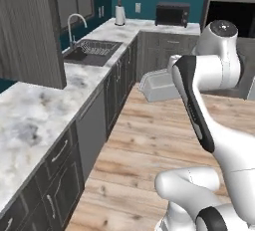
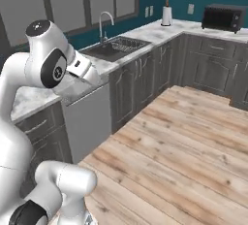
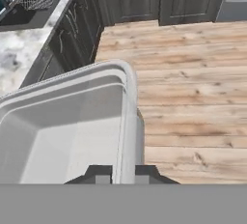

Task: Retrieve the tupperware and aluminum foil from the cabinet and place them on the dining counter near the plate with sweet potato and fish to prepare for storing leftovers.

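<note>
While held, translucent grey-white tupperware (image 3: 72,126)

The tupperware (image 3: 62,121) looks like milky translucent plastic, smooth and a bit satiny, with a moulded rim. The floor (image 2: 184,141) is pale wood planks, knotty and matt. The worktop (image 1: 30,120) is white-grey veined marble, polished but not mirror-shiny. The base cabinets (image 1: 60,175) are dark grey wood-grain with slim metal handles. The sink (image 2: 114,47) reads as dark, dull basin with a wire metal rack, and the tap (image 1: 74,26) is shiny chrome. The robot arm (image 1: 209,70) is glossy white plastic with dark joints.
</note>
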